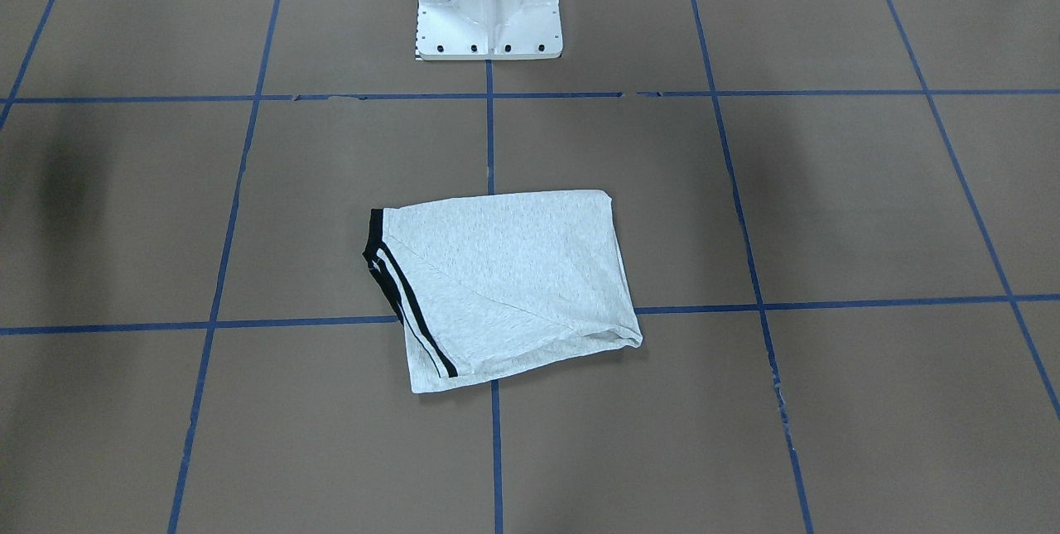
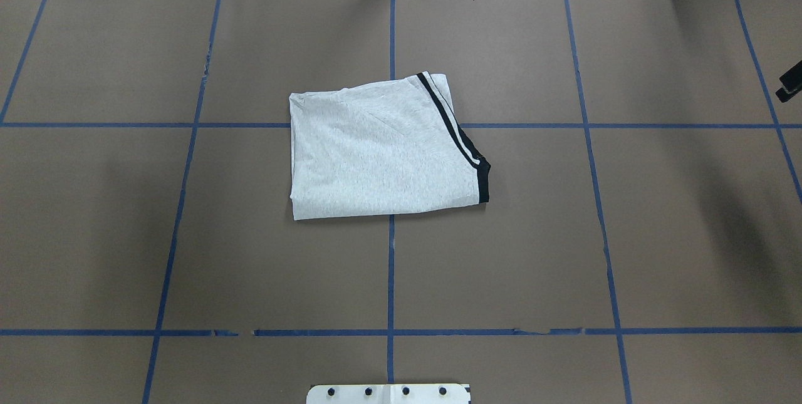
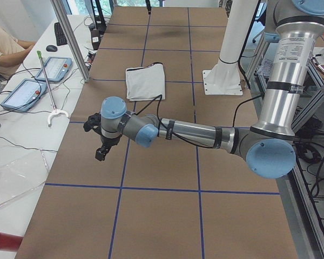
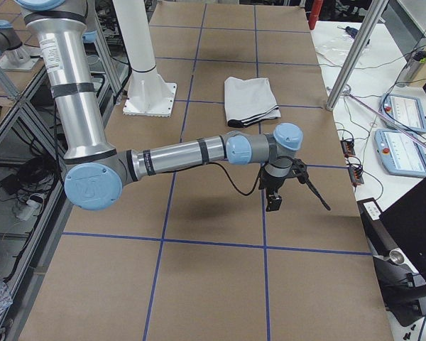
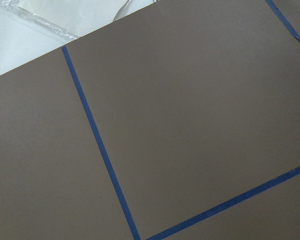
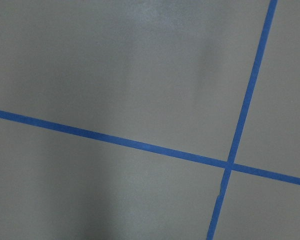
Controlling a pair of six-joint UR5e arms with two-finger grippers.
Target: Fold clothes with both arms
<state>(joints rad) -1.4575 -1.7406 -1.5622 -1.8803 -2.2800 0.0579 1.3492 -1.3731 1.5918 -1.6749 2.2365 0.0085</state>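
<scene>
Left claw (image 3: 101, 151) and right claw (image 4: 272, 200) are hanging out wide, gripping nothing, fully open | T-shirt (image 2: 382, 153) is lying folded, centre of tabletop (image 2: 188, 235) | I am judging folding finished, so keeping clear.

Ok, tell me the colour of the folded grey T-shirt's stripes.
Black stripes with a white line between, on the light grey T-shirt; clearest in overhead exterior view.

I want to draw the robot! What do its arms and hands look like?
Both the left arm and right arm are shiny silver-grey tubes with round light blue joint caps, black bands and a thin black cable alongside. Each ends in a small black two-finger gripper: left gripper, right gripper.
</scene>
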